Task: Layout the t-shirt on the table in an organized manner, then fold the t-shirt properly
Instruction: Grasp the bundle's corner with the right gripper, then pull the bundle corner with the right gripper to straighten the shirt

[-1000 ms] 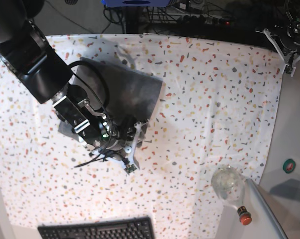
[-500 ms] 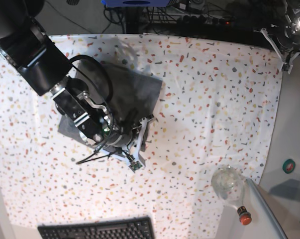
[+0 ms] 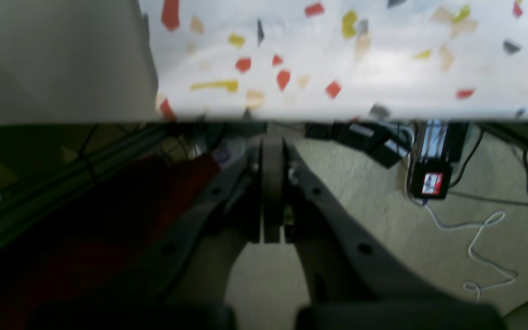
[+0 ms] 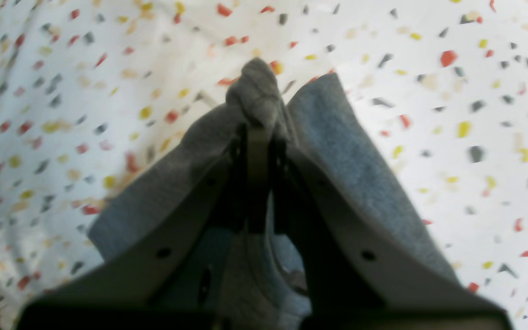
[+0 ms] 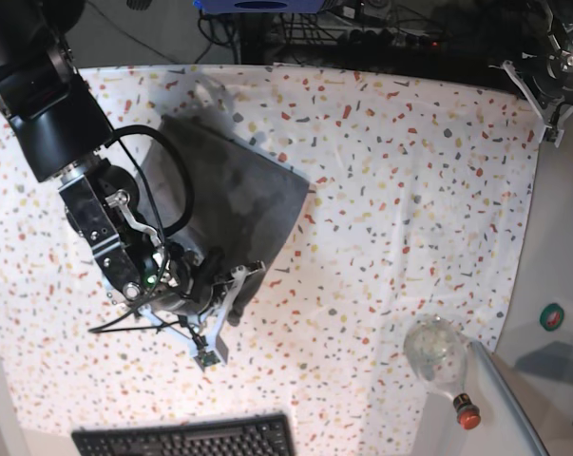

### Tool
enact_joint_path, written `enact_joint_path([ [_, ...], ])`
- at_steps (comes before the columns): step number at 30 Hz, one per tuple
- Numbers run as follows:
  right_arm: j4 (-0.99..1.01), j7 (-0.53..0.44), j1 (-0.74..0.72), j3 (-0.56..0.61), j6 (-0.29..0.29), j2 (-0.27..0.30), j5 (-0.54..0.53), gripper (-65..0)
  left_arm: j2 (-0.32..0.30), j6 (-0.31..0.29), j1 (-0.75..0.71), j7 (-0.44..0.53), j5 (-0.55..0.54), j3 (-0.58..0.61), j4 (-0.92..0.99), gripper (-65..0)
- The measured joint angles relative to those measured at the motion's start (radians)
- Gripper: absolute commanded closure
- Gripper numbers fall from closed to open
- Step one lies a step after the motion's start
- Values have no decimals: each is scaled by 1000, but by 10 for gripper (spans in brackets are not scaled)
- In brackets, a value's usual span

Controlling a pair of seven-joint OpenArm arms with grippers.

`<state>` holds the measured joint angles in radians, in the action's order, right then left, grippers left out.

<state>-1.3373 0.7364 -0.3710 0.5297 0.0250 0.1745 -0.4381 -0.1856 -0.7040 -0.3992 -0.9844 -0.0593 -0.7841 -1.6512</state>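
Right gripper (image 4: 258,133) pinched shut on a bunched edge of the t-shirt (image 5: 234,185), now nearer the keyboard (image 5: 186,439) than half a second ago; cloth dragged along and stretched out behind it on the table (image 5: 391,190). Reads as a pull to spread or re-lay the fabric, so probably layout phase, folding not started. Right arm angled low over the table's near-left part, wrist tipped toward the keyboard. Far from the keyboard, left gripper (image 3: 271,229) parked off the table's back corner, fingers closed on nothing.
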Motion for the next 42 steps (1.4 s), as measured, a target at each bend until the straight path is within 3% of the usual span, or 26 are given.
enact_joint_path([
  [4, -51, 26, 14, -16, 0, 13, -6, 0, 2, 0, 0, 2, -2, 0, 2, 0],
  [11, -273, 155, 82, -177, 0, 13, 0, 0, 1, 0, -4, 2, -3, 0, 2, 0],
  [14, -283, 162, 97, -217, 0, 14, -8, 0, 1, 0, -2, 1, -2, 0, 2, 0],
  [21, 239, -100, -64, -184, 2, 21, 11, 0, 0, 0, 0, 3, -4, 0, 2, 0],
  [29, 443, -256, -124, -106, 0, -10, 2, 0, 1, 0, -3, 1, -2, 0, 2, 0],
  [34, 509, -258, -124, -107, 0, -10, 2, -318, 3, 0, -3, 1, -2, 0, 2, 0],
  [36, 508, -258, -124, -107, 0, -8, 1, -390, 3, 0, -3, 1, -2, 0, 2, 0],
  [39, 392, -222, -82, -139, 1, 10, -4, -404, 5, 0, -4, 1, -3, -1, 2, 0],
  [40, 298, -200, -42, -188, -5, 25, -9, -404, 5, 0, -2, 2, -3, 2, 2, 0],
  [42, 118, -191, 59, -302, 35, 47, -2, -407, 6, 0, -3, 2, -2, 1, 2, 0],
])
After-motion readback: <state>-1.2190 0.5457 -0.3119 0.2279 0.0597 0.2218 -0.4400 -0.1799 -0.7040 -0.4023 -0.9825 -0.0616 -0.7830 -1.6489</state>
